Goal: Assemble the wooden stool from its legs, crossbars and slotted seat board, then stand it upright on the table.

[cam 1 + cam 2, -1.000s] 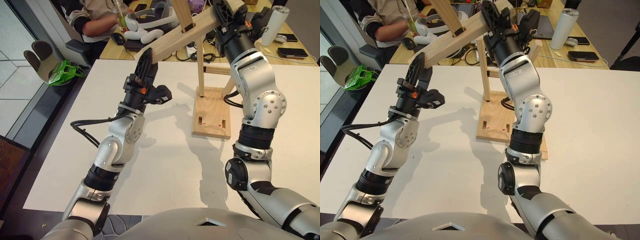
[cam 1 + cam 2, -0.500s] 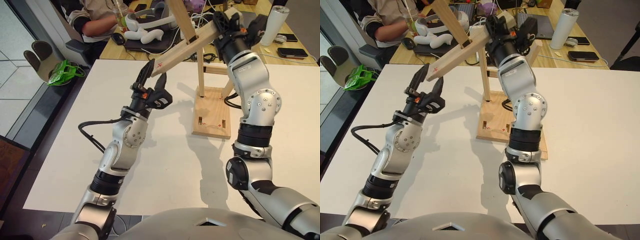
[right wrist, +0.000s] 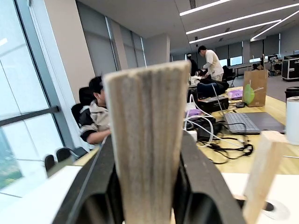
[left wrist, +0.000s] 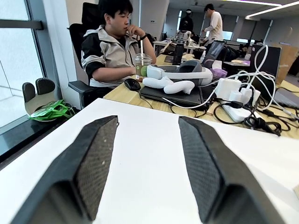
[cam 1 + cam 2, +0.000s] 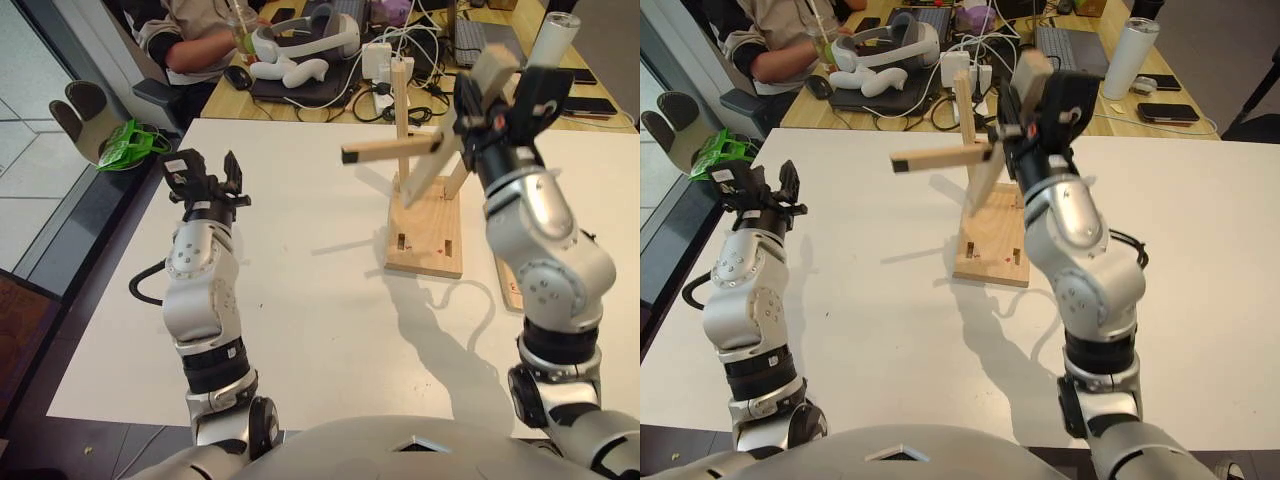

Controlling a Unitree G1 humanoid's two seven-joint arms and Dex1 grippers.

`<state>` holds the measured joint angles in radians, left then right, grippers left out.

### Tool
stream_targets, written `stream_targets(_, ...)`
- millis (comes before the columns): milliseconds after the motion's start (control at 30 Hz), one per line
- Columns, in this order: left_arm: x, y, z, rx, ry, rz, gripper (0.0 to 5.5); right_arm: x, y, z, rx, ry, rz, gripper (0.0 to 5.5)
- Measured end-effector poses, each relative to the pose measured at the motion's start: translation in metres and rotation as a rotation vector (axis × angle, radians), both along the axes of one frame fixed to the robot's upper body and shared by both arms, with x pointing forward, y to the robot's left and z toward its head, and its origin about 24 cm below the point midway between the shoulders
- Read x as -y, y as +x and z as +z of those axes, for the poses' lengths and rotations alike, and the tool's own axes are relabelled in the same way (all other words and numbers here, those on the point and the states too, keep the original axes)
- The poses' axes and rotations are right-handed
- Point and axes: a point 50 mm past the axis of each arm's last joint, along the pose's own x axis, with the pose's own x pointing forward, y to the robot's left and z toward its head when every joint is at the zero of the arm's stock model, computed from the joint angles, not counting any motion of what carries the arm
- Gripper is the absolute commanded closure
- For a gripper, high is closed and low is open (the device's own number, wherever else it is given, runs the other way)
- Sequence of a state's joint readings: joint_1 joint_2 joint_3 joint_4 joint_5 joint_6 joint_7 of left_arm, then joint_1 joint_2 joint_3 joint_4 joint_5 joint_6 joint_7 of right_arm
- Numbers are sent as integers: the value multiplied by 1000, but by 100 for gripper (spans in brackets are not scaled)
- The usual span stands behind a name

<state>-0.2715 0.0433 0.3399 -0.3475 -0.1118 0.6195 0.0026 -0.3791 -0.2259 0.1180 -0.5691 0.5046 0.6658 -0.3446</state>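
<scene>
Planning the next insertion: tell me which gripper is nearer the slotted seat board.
Right. The right gripper, shut on a leg-and-crossbar piece, hangs above the far end of the seat board; the left gripper, fingers open, sits far off near the left edge of the table.

Open-plan office: long wooden desk [image 5: 225, 100] across the top of the frame, crowded with a laptop [image 3: 238, 122], power strip [image 5: 378, 60], tangled cables [image 4: 259, 122] and a white headset [image 5: 300, 40]; strip ceiling lights [image 3: 233, 30] overhead, tall windows [image 3: 28, 93], more desk rows [image 4: 173, 44] receding behind.
</scene>
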Motion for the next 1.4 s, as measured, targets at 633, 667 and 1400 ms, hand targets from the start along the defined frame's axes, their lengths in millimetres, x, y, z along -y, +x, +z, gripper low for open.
stream_targets(633, 1, 9, 14, 8, -36, -8, 309, 23, -31, -33, -106, -86, -258, 451)
stream_targets(667, 2, 9, 14, 9, -35, -10, 309, 20, -32, -34, -109, -84, -240, 451)
stream_targets(1400, 14, 11, 15, 6, -19, -45, 309, 39, -8, -48, -182, 4, -276, 451)
